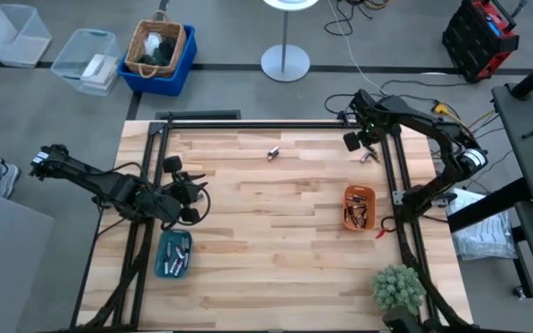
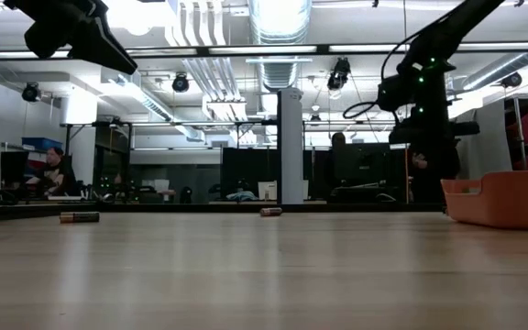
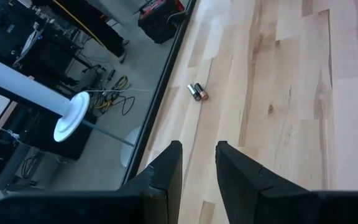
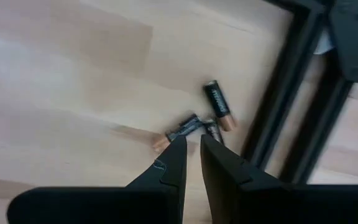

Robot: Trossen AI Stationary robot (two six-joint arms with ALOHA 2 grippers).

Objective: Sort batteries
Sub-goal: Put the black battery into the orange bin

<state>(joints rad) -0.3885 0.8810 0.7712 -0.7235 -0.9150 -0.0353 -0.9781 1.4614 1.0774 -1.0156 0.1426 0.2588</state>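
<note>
Three batteries point(image 4: 194, 127) under right gripper point(image 4: 193, 148)

Bright ceiling lights glare in the low view; right wrist view seems blurred.

No text, brand, number or sign could be read anywhere in these views. One battery point(image 4: 219, 106) in the right wrist view carried a line of pale print along its dark body, but the letters were too small and blurred to make out. The trays, bins and room fittings bore no legible marking.
</note>
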